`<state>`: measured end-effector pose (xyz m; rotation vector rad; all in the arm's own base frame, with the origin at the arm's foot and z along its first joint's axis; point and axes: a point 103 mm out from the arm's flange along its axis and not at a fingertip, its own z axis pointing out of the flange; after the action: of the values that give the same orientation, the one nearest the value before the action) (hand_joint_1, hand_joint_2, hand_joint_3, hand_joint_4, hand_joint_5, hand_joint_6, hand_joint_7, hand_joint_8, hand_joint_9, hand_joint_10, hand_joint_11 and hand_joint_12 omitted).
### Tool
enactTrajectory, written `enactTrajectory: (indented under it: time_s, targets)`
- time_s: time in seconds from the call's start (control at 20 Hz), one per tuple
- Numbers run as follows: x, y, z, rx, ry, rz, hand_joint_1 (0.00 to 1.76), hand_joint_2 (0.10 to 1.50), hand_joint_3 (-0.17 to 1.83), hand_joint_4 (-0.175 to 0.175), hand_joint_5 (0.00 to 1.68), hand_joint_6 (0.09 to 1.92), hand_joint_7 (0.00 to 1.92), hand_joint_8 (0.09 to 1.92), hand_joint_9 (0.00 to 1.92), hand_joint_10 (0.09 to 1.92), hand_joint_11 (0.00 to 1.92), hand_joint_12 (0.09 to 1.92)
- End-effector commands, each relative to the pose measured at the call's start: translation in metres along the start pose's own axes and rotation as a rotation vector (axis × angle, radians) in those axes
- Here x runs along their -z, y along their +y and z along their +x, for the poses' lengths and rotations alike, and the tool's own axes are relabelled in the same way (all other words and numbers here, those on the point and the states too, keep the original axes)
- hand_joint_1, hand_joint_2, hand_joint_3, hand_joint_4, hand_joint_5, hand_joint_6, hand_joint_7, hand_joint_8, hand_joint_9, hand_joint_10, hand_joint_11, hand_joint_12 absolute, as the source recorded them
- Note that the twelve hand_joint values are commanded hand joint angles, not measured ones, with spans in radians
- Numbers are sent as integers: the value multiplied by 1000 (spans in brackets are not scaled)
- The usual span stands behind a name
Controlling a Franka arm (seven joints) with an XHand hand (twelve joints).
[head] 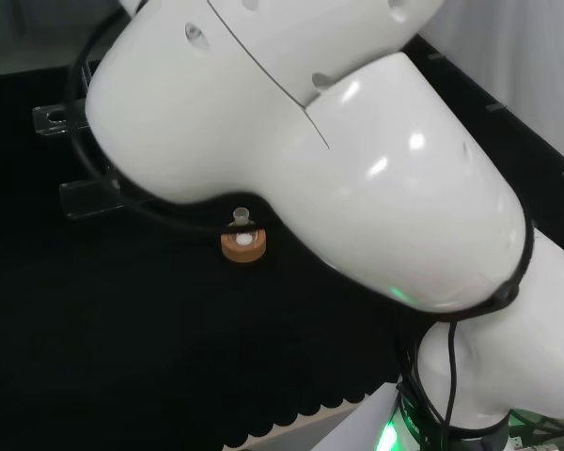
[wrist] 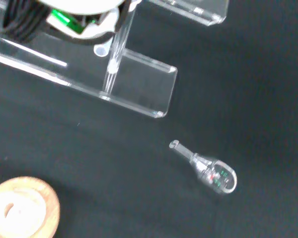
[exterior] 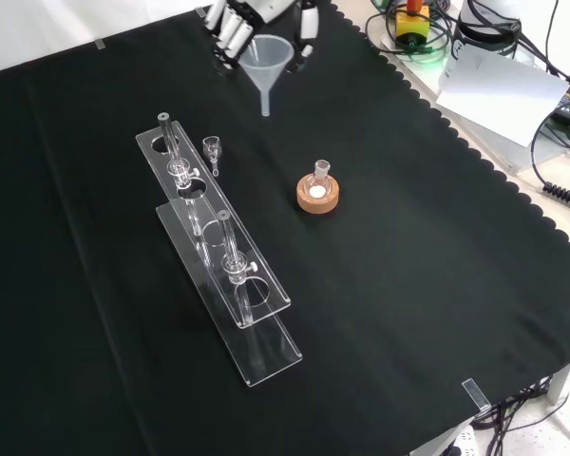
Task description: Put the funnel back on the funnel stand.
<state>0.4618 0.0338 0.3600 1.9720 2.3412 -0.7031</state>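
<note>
The funnel point(exterior: 266, 63) hangs pinched in my hand point(exterior: 230, 26) at twelve o'clock of the front view, spout down, well apart from the funnel stand point(exterior: 216, 249). Its spout could miss a hole and knock the stand's glass pieces. A small stopper point(exterior: 211, 152) lies right beside the stand, a cork ring point(exterior: 318, 195) off to the stand's right.

Head view: the arm's big white link point(head: 357, 178) blocks most of the worktop, hiding whatever's toward 3 o'clock of the cork ring point(head: 242, 244). Front view: the hand point(exterior: 236, 24) is cut off at 12 o'clock, and the cork ring runs off the wrist view's edge.
</note>
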Motion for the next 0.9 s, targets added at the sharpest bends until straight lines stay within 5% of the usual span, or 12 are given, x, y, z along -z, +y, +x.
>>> enactTrajectory:
  time_s: [0.05,0.9]
  targets:
    - [17,39,-28,-2,17,-27,949,646,666,3,702,712,522,660,953,431,615,1273]
    - [-2,120,-55,9,42,-15,951,650,669,2,713,726,535,662,961,436,642,1261]
